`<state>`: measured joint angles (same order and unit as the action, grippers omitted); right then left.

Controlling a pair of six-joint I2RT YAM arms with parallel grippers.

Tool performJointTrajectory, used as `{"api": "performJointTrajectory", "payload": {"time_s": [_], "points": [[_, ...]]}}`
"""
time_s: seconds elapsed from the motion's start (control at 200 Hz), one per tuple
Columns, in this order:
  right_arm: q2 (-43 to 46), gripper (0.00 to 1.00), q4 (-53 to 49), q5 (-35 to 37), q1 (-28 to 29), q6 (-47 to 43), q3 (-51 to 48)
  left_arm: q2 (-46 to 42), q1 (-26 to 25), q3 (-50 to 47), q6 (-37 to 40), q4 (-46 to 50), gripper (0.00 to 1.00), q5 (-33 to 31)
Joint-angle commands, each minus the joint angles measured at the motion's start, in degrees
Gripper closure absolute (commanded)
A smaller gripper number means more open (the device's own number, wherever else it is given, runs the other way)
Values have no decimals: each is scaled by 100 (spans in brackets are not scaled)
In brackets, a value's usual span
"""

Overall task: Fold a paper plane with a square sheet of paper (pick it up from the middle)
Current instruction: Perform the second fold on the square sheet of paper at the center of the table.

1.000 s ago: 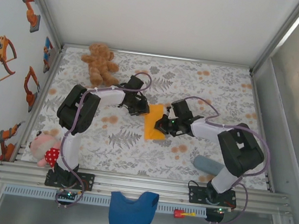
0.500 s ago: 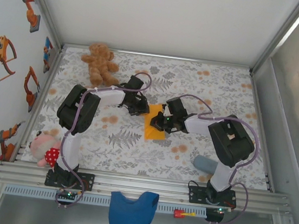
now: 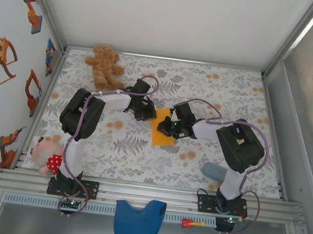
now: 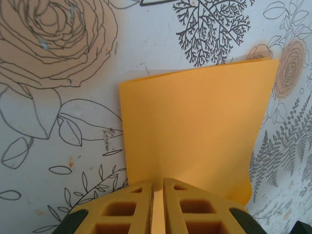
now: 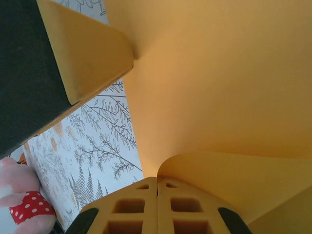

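Observation:
The square sheet of paper [image 3: 162, 136] is bright orange and lies mid-table on the floral cloth, partly folded over on itself. My left gripper [image 3: 150, 115] is at its upper left edge. In the left wrist view the left gripper [image 4: 157, 183] is slightly open around a thin edge of the paper [image 4: 195, 122], which spreads out ahead. My right gripper [image 3: 166, 127] is over the sheet's upper middle. In the right wrist view the right gripper [image 5: 157, 179] is shut on a curled-over flap of the paper [image 5: 219, 73]. A left finger [image 5: 87, 53] shows at the upper left there.
A brown teddy bear [image 3: 104, 66] lies at the back left. A pink plush [image 3: 46, 155] sits at the front left edge. A grey-blue object [image 3: 216, 172] lies near the right arm's base. A blue cloth [image 3: 138, 220] hangs over the front rail beside a small red item [image 3: 191, 223].
My right gripper has moved left and slightly back across the sheet, carrying its right edge over. The visible orange area is about as wide as before. The left arm has stayed put.

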<state>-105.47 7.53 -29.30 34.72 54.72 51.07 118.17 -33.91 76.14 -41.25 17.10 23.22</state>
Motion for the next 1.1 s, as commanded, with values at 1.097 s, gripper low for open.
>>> {"api": "performJointTrajectory", "payload": {"time_s": [1.097], "points": [[-220, 100, -67, 302, 26, 61, 149, 152, -10, -152, -5, 241, 86, -2]]}}
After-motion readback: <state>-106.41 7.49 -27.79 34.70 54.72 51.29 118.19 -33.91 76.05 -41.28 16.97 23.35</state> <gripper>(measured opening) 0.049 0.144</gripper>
